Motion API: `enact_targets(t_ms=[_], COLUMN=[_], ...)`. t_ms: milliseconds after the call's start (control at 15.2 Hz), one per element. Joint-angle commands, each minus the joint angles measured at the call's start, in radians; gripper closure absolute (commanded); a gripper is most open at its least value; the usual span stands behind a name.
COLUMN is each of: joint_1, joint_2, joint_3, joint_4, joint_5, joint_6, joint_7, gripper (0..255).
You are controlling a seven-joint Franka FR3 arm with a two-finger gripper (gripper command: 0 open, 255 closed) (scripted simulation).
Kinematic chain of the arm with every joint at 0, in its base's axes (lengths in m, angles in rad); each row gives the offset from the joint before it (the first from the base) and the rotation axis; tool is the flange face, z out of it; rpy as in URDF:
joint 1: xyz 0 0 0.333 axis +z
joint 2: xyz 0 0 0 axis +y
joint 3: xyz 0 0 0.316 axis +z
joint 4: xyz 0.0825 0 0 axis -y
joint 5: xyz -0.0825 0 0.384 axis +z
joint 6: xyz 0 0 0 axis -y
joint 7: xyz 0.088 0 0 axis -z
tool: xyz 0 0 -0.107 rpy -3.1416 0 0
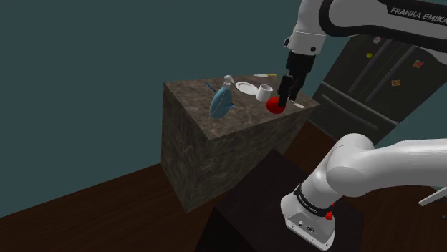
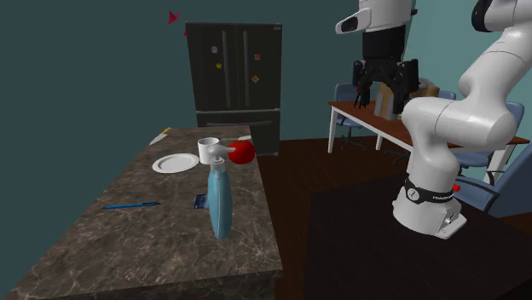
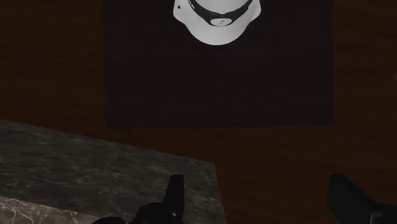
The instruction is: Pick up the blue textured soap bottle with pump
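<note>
Two fingers [image 3: 175, 194] of the hand [image 2: 381, 89] stand wide apart, empty, well apart from the blue soap bottle [image 2: 221, 200].

the soap bottle [image 2: 221, 200] is blue with a pale pump. the counter [image 2: 128, 243] is dark grey-brown with light veins. near its far edge the plate [image 2: 176, 163] and cup [image 2: 207, 151] are white, the round object [image 2: 243, 152] red. the pen [image 2: 132, 204] is blue.
</note>
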Motion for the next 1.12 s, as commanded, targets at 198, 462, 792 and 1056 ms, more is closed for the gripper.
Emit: enact_targets(t_ms=[198, 462, 792, 1056], joint_1=[-0.009, -0.019, -0.032, -0.041], joint_2=[0.115, 0.270, 0.462, 0.616], joint_3=[-0.014, -0.030, -0.048, -0.062], joint_4=[0.044, 0.121, 0.244, 0.363], joint_5=[-0.026, -0.056, -0.085, -0.102], joint_6=[0.072, 0.152, 0.227, 0.264], joint_7=[-0.014, -0.030, -0.047, -0.059], gripper=[0, 0, 0, 0])
